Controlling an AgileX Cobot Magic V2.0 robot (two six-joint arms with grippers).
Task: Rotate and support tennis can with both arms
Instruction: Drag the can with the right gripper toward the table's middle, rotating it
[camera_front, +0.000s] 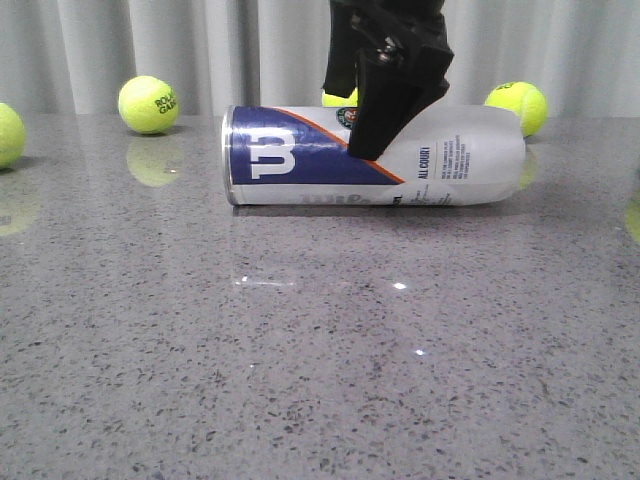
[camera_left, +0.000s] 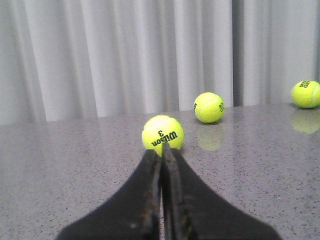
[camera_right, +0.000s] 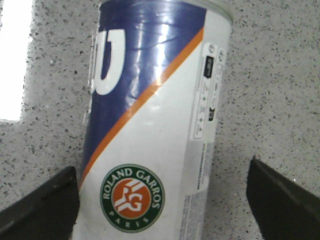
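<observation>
The right black claw (camera_front: 375, 125) hangs spread wide, astride the white-and-navy plastic tennis can (camera_front: 375, 157) lying on the grey speckled worktop (camera_front: 320, 380), apparently poised to grip; the left claw (camera_left: 161, 150) is pressed closed, empty.

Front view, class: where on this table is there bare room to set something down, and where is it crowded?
Free: the wide grey table in front of the tennis can, and the gap between the can and the left ball. Crowded: the back edge by the curtain, with balls and the right gripper over the can.
</observation>
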